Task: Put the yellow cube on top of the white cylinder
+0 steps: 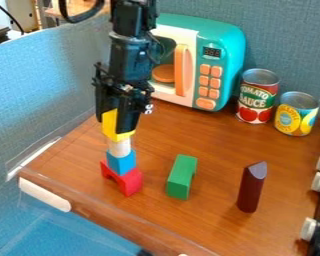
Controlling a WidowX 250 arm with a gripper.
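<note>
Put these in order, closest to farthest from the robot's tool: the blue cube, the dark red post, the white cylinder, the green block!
1. White cylinder, below the tool.
2. Blue cube, under the cylinder.
3. Green block, near the picture's middle.
4. Dark red post, toward the picture's right.

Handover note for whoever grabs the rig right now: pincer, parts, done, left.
Pincer: closed on the yellow cube.
Parts: yellow directly over the white cylinder, which stands on the blue block, itself on the red arch.
Done: cube gripped, brought to the cylinder's top. Full seating: can't tell.
Left: likely confirm seating, release, back off gently.
</note>
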